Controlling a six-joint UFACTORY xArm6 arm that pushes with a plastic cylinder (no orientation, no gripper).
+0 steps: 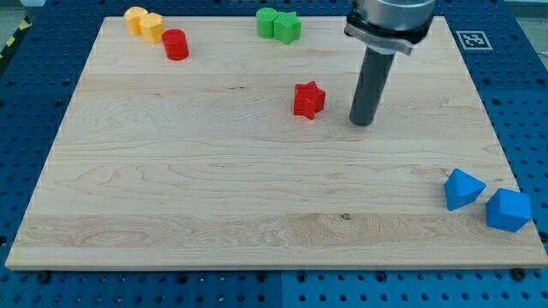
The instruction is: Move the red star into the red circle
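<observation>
The red star [308,99] lies on the wooden board [214,197], a little above the middle. The red circle block [175,44] stands near the view's top left. My tip [363,122] rests on the board just to the right of the red star, with a small gap between them. The rod rises from it toward the view's top.
Two yellow blocks [144,23] sit at the top left, touching, next to the red circle. Two green blocks [278,25] sit at the top middle. Two blue blocks [463,188] [508,210] lie at the bottom right near the board's edge.
</observation>
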